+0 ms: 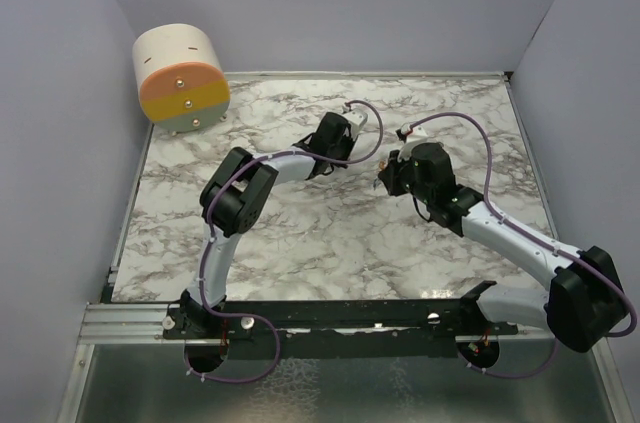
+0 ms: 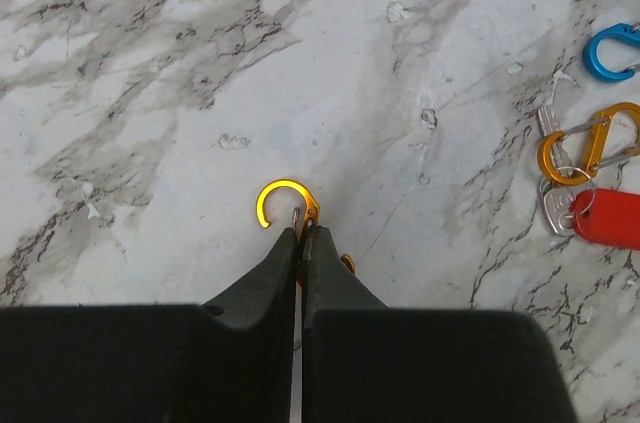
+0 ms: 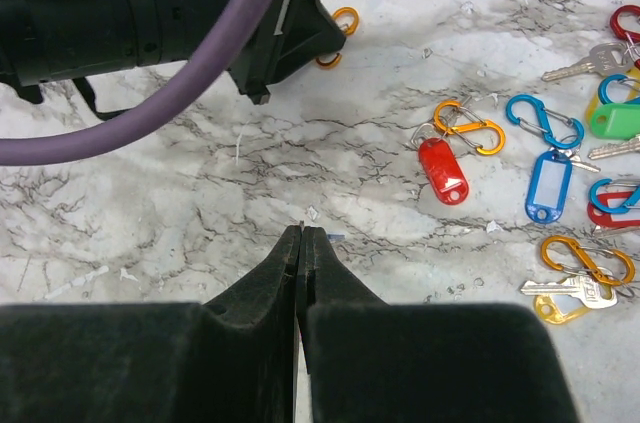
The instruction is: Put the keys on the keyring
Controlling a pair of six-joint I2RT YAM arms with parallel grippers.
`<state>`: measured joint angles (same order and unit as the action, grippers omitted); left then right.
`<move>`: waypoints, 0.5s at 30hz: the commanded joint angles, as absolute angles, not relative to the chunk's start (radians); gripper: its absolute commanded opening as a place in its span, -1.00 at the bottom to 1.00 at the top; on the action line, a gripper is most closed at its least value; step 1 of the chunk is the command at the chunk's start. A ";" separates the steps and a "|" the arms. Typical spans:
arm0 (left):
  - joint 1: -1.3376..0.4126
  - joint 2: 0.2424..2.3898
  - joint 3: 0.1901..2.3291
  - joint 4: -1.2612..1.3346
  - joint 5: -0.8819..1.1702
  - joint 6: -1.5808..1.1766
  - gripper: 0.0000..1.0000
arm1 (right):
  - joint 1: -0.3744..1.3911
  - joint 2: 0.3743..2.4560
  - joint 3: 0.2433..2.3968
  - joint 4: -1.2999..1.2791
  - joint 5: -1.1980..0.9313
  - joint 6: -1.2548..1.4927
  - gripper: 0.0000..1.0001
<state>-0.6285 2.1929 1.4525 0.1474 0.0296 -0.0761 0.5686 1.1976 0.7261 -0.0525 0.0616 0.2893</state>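
The left pincer (image 2: 303, 234) is clamping an orange clip (image 2: 268, 191). Its fingers are pressing together on the clip's waist, while the open C-shaped loop is poking out toward twelve o'clock in the left wrist view. Judging by the task, this clip is serving as the keyring. It is probably being pinched at the middle so that the hooked end is sticking out free for a key to be threaded on. Whether it is touching the tabletop (image 2: 180, 93) or riding just above it, I cannot tell.

The right pincer (image 3: 300, 235) is hovering over bare marble with its fingers closed on a small thin thing, likely a key seen edge-on. The left arm's black body (image 3: 130, 13) is filling its ten-to-twelve o'clock.

The other keys (image 3: 565, 290) are lying loose on the tabletop, at two to four o'clock from the right pincer and well apart from the held clip. The red-tagged key (image 3: 443, 169) is lying nearest, with a second orange clip (image 3: 470, 126) touching it. A blue tag (image 3: 548, 186), a blue clip (image 3: 545, 121) and a green tag (image 3: 617, 120) are lying further toward three o'clock. None is hanging on the held clip yet.

The arms are meeting near the tabletop's middle, likely so that one is steadying the ring while the other is bringing a key. The right pincer likely has one in its grip already. The tricky part looks to be guiding a tiny key hole onto that narrow hook. A cream-and-orange drum (image 1: 180, 78) is sitting off at ten o'clock in the top view, clear of the work.
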 commanded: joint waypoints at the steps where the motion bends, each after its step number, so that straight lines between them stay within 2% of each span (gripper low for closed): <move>1: -0.649 2.119 1.370 0.049 0.027 -0.129 -1.00 | 0.574 1.237 0.727 -0.040 0.049 0.261 -0.98; 15: -0.857 1.761 1.150 0.158 -0.133 -0.225 -1.00 | 0.574 1.275 0.710 -0.012 0.067 0.190 -0.98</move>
<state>-0.8181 1.8782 1.2079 0.0860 -0.0727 -0.1886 0.5686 1.2633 0.7185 -0.0509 0.0608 0.2222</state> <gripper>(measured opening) 0.028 0.012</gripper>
